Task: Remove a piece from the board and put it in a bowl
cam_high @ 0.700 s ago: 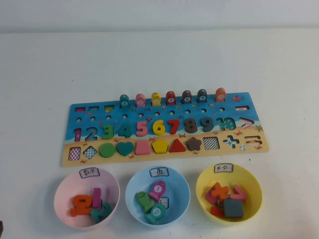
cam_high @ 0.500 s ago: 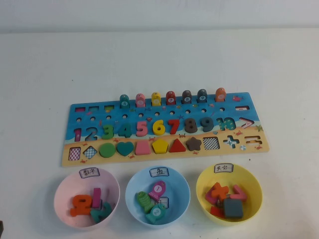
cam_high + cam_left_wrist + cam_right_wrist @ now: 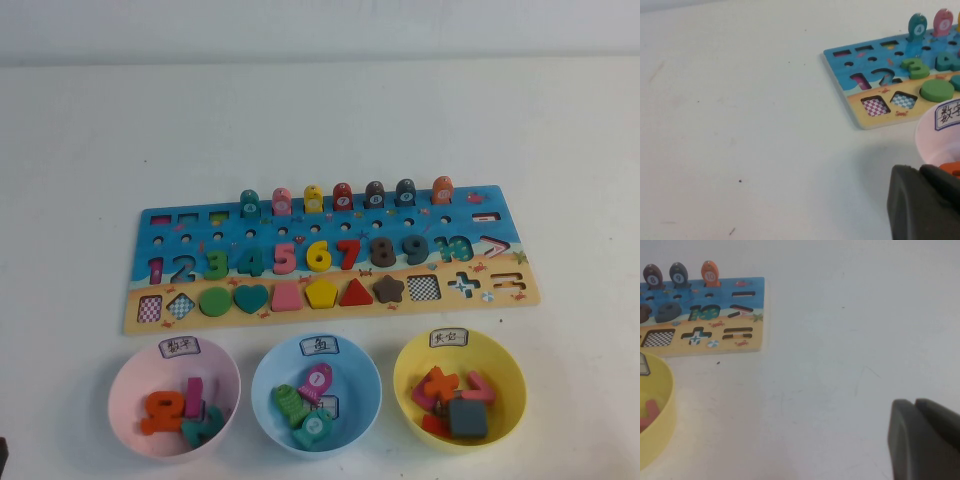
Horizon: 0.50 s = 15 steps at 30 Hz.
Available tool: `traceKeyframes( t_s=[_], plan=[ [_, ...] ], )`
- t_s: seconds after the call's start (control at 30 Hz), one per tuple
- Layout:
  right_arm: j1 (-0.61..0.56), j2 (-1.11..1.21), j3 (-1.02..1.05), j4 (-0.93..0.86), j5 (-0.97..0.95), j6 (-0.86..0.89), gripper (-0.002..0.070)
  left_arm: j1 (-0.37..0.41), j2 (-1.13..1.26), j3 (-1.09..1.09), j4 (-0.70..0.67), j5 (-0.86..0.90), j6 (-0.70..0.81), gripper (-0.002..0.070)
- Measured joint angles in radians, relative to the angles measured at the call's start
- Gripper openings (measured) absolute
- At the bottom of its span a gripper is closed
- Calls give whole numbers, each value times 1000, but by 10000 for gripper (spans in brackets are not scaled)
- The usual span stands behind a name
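My left gripper (image 3: 920,172) sits clenched by the pink bowl (image 3: 935,135), right gripper (image 3: 915,407) clenched too; green disc (image 3: 214,300) hugs teal heart (image 3: 251,297), so I could snag wrong pc.

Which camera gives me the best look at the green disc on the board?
The high view: the green disc sits whole in the board's shape row. Left wrist view shows it near the frame edge; right wrist view misses it.

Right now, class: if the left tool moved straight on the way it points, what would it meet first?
Probably the pink bowl, just ahead of the shut left tool; beyond lies the board. Depth is unclear.
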Motion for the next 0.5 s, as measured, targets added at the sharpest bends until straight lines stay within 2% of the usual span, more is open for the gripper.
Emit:
traceKeyframes(
  t_s=[0.5],
  plan=[
    [0,0,0,0,0,0,-17,0,0,0,-293,-111,-9,-3]
  ],
)
